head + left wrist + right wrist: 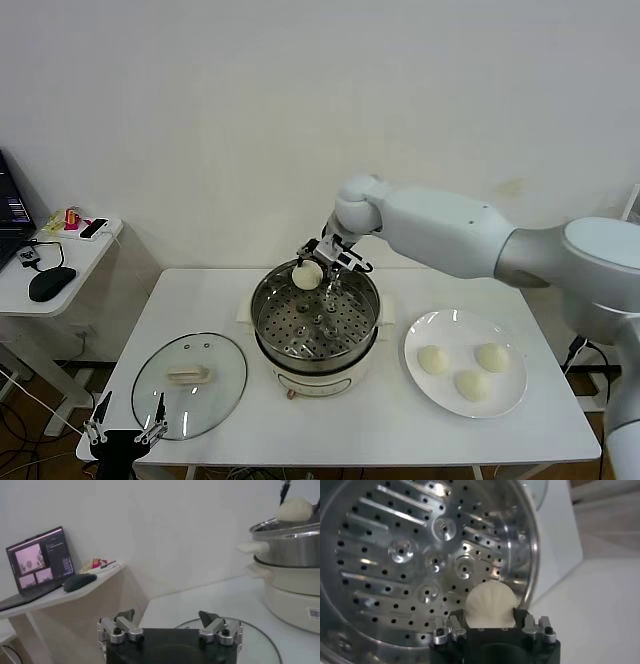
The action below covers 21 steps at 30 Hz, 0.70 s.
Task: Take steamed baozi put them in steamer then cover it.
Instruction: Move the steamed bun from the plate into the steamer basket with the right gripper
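Note:
My right gripper point(312, 272) is shut on one steamed baozi point(306, 275), a cream-white bun, and holds it above the far rim of the steamer point(316, 322). In the right wrist view the same baozi point(490, 605) sits between the fingers, over the perforated tray point(415, 560) near the pot wall. Three more baozi point(433, 360) lie on the white plate point(440, 330) at the right. The glass cover point(190, 384) with its cream handle rests flat on the table at the front left. My left gripper point(126, 432) hangs open at the table's front left edge, just in front of the cover point(260, 640).
A side desk point(60, 262) at the far left carries a laptop point(40, 562), a black mouse point(52, 284) and small items. The steamer stands on its white base point(295, 605) at the table's middle. A white wall closes the back.

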### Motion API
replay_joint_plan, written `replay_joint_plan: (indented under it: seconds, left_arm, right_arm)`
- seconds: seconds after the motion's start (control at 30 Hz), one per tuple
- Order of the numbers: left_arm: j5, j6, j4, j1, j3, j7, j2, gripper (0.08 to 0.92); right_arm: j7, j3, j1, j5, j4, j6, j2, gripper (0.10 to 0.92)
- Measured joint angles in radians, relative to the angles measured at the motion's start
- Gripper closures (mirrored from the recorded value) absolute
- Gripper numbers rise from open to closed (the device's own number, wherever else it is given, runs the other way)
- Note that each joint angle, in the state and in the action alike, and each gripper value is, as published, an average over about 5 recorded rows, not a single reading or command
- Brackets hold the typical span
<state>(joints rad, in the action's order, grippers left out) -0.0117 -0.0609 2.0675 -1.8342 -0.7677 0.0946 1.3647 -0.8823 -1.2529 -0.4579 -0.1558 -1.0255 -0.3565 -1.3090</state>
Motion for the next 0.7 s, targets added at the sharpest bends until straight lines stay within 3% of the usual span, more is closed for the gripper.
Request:
replay_joint_plan:
  seconds: [0.33,0.6,0.7]
  left_arm:
    - [0.001,0.0,0.005,0.0,0.002,0.001,-0.002,0.177]
    - [0.002,0.002,0.013,0.001,0.003,0.001,-0.001,0.177]
    - [0.001,0.003,0.014,0.002,0.004,0.001,-0.003,0.177]
  right_arm:
    - [0.024,-0.006,0.028,-0.071,0.057,-0.081,-0.035,0.384]
    - [0.025,-0.012,0.017,-0.069,0.062,-0.104,-0.038,0.23]
    - [0.006,-0.022,-0.004,-0.034,0.038,-0.082,-0.025,0.206]
